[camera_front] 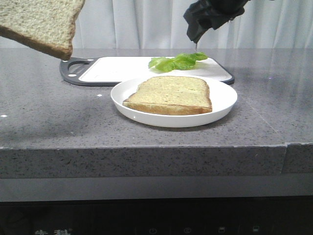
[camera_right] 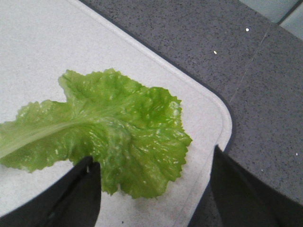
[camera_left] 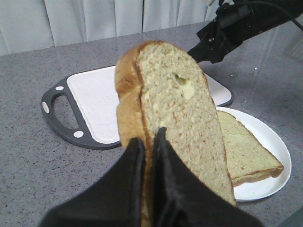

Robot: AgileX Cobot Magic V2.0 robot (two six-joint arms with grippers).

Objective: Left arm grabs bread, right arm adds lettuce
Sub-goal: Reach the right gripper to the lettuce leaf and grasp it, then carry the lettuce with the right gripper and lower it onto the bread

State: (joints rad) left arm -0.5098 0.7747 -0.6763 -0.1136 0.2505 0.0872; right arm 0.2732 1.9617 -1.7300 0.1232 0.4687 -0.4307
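Note:
My left gripper [camera_left: 149, 137] is shut on the bread [camera_left: 175, 118], a thick tan slice with brown crust, held in the air at the upper left of the front view [camera_front: 41, 24]. The lettuce [camera_front: 177, 61] lies on the white cutting board [camera_front: 117, 68]; it fills the right wrist view [camera_right: 109, 132]. My right gripper [camera_right: 154, 161] is open and hovers above the lettuce's end; it shows high at the back in the front view [camera_front: 195, 39]. A second, thinner slice [camera_front: 171, 95] lies on the white plate [camera_front: 222, 105].
The cutting board has a dark grey rim and handle [camera_front: 71, 68] at its left. The plate stands just in front of the board. The grey stone counter [camera_front: 49, 112] has a front edge [camera_front: 146, 147] near the camera and a white curtain behind.

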